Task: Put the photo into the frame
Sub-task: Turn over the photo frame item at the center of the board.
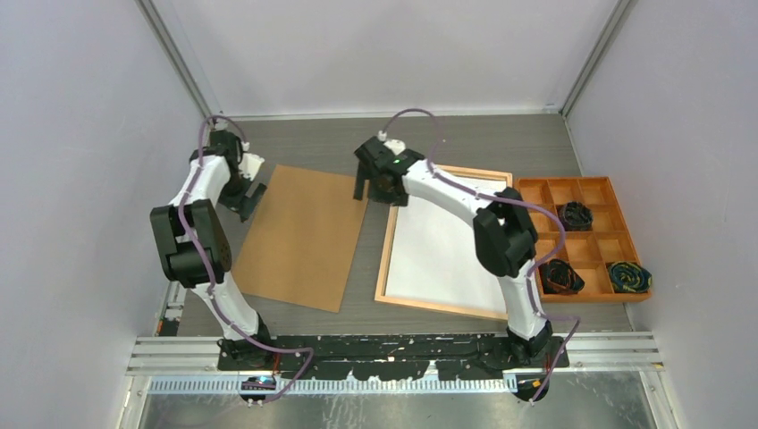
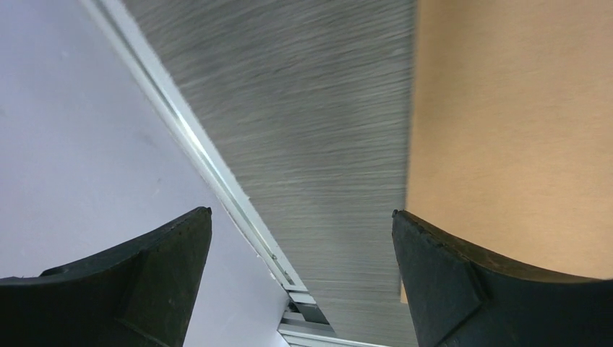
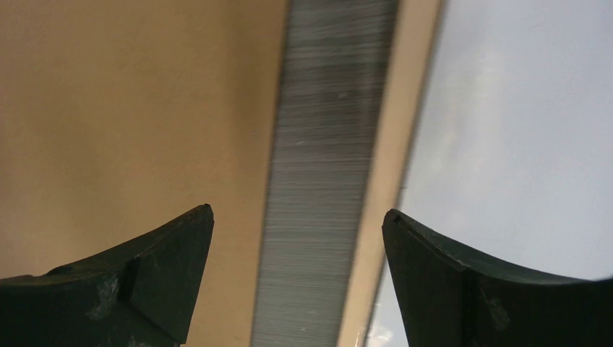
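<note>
Grey wood-grain surface (image 1: pixel 501 147) enclosed by pale walls (image 1: pixel 80 134), shown from above and from both wrists. The photo (image 1: pixel 299 237) lies flat, plain brown back upward, left of centre. The frame (image 1: pixel 386 255) lies flat to its right, a light-wood border around a pale centre. A narrow strip of bare surface separates the two, so they are near but not touching. Left tool (image 2: pixel 301 217): fingers spread, holding nothing, at the photo's far left corner, with one finger over the brown edge in the wrist view. Right tool (image 3: pixel 298 213): fingers spread and empty, poised above the strip between photo and frame near their far ends. An orange tray (image 1: pixel 545 192) with dark bundles (image 1: pixel 575 214) in some compartments stands just beside the frame at the right. Judged progress: none of the placing is done. The photo is not yet gripped, and lifting it, carrying it across and seating it within the border all remain
</note>
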